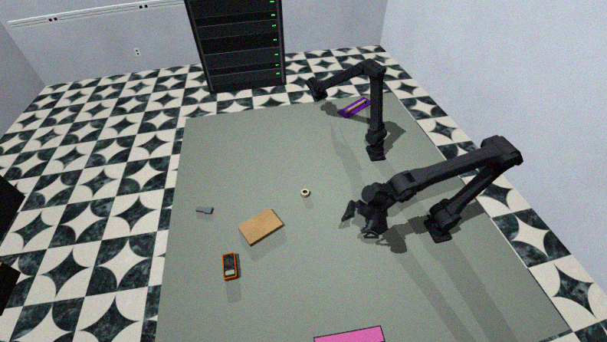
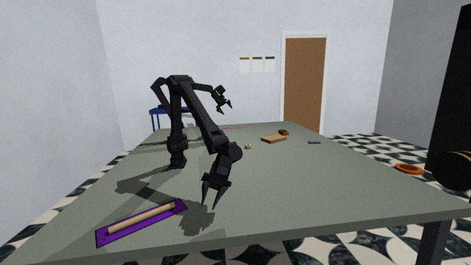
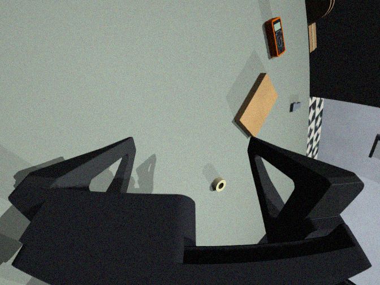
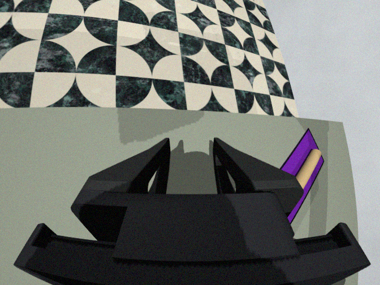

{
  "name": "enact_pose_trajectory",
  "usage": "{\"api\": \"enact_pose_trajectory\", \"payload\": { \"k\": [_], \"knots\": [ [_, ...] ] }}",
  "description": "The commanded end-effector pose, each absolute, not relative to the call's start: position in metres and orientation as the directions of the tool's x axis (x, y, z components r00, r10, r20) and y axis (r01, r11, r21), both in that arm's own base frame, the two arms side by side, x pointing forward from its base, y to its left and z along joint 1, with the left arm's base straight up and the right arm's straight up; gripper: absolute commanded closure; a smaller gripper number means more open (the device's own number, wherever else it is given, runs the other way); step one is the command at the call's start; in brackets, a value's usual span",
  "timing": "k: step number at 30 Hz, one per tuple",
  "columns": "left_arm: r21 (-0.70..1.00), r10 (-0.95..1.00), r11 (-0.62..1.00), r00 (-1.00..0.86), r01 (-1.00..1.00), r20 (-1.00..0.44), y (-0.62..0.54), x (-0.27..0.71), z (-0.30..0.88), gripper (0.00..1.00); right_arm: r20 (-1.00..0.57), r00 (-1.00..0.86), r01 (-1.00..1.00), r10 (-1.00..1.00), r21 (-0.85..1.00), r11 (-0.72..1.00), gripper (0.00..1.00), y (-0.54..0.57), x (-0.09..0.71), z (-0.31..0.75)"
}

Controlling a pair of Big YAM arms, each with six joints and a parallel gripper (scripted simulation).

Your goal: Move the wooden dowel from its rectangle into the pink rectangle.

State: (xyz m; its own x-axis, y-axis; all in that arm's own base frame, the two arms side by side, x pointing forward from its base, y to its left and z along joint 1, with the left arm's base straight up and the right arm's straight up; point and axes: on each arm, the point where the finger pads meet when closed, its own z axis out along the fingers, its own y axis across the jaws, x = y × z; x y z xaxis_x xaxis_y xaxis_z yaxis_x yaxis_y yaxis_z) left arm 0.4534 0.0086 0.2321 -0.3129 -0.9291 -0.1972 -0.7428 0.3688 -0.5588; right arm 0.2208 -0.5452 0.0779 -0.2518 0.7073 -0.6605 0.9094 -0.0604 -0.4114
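Note:
The wooden dowel (image 1: 356,105) (image 2: 141,218) (image 4: 309,168) lies flat along the purple rectangle (image 2: 100,239) (image 4: 307,138) near a table corner. The pink rectangle (image 1: 350,335) (image 2: 234,127) is at the opposite end of the table, cut off by the lower edge of the top view. My right gripper (image 2: 207,207) (image 4: 191,144) is partly open and empty, above the table beside the purple rectangle; its fingers point down. In the right wrist view its right finger hides part of the dowel. My left gripper (image 1: 356,228) (image 2: 227,110) (image 3: 191,143) is wide open and empty, raised over the middle of the table.
A small cream ring (image 1: 304,191) (image 3: 219,185), a flat wooden block (image 1: 260,226) (image 3: 259,106), an orange multimeter (image 1: 229,265) (image 3: 276,37) and a small grey piece (image 1: 205,209) (image 2: 314,142) lie around the table's middle and far side from the arm bases.

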Motion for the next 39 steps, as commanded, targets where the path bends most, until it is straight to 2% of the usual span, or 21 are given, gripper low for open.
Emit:
{"api": "enact_pose_trajectory", "payload": {
  "k": [1, 11, 22, 24, 39],
  "knots": [
    [-0.637, -0.866, 0.499, -0.365, -0.588, -0.341, 0.008, 0.489, 0.296, 0.0, -0.67, -0.135, 0.925, 0.73, -0.349, -0.149, 0.62, -0.575, 0.202, 0.083],
    [-0.633, -0.761, 0.648, -0.378, -0.424, -0.527, 0.013, 0.504, 0.34, 0.0, -0.606, 0.025, 0.936, 0.795, -0.266, -0.232, 0.62, -0.585, 0.152, 0.073],
    [-0.524, -0.557, 0.83, -0.34, -0.192, -0.758, -0.003, 0.521, 0.397, 0.0, -0.484, 0.283, 0.905, 0.828, -0.152, -0.398, 0.62, -0.587, 0.081, 0.066],
    [-0.524, -0.557, 0.83, -0.34, -0.192, -0.758, -0.003, 0.521, 0.397, 0.0, -0.484, 0.283, 0.905, 0.828, -0.152, -0.398, 0.62, -0.587, 0.081, 0.066],
    [-0.24, -0.238, 0.971, -0.112, 0.002, -0.965, -0.007, 0.525, 0.488, 0.0, -0.256, 0.629, 0.753, 0.734, -0.035, -0.657, 0.62, -0.567, -0.008, 0.065]
  ]
}}
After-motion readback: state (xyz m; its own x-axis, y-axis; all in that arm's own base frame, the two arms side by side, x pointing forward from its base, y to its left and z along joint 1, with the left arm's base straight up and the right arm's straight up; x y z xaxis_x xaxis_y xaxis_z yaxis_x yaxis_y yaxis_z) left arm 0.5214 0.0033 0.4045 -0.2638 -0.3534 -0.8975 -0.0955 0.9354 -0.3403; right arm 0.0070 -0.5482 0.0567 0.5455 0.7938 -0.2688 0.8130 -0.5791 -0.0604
